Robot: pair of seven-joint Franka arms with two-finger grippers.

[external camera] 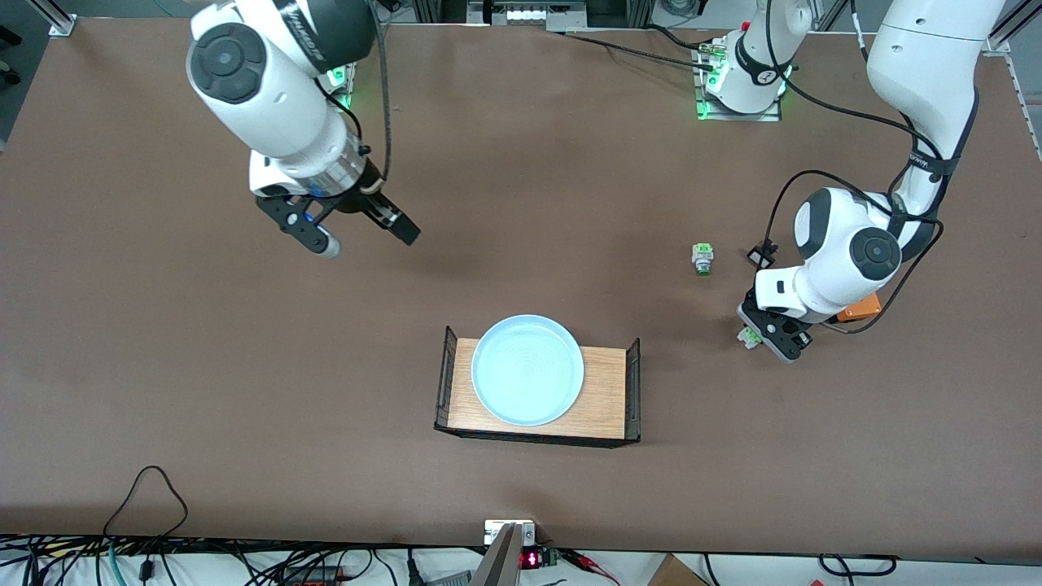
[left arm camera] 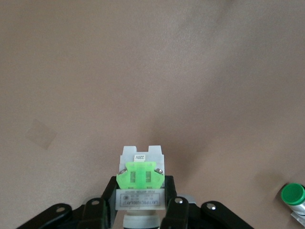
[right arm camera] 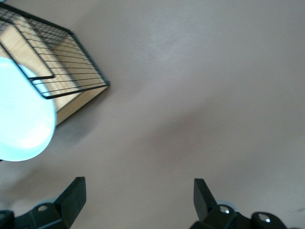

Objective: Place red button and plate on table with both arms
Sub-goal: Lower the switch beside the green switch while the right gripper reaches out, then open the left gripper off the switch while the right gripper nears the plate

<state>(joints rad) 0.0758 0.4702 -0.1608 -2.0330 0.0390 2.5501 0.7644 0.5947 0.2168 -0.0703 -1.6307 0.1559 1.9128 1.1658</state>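
The left gripper (left arm camera: 141,210) clenches a lime-green-and-white button part (left arm camera: 141,177) by its end; tilting risks slippage. The right gripper (external camera: 362,234) hangs released, well above the round pale-blue plate (external camera: 527,370).

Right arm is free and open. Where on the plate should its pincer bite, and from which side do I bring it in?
Grip the plate by its thin rim where it overhangs the tray's open edge farthest from the front camera. Wire ends block both other sides. The right pincer, open over bare table, could come down there; the left pincer holds the red button.
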